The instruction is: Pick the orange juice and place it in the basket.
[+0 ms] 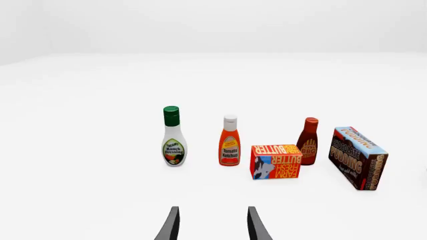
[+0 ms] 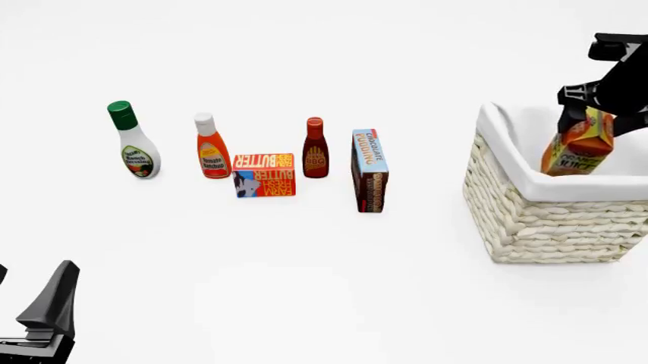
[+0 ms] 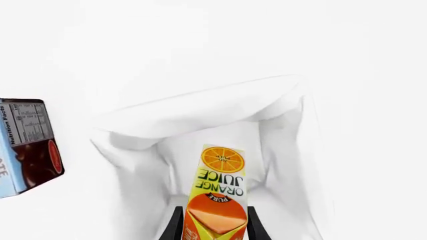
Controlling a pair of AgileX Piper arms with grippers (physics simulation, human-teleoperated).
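1. The right pincer [image 2: 597, 114] grips the juice carton [image 2: 579, 144] near its gabled top, one finger on each flat side.
2. The carton hangs tilted below the pincer, over the basket [image 2: 526, 220], partly inside its rim.
3. It looks light and stiff, with smooth sides that could slip.
4. The left pincer [image 1: 212, 225] hangs parted, holding nothing.

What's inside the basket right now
The orange juice hangs partly inside the basket, gripped by the right gripper, over white cloth liner. The carton hides the floor directly below it, and the front view's near wall hides the bottom.
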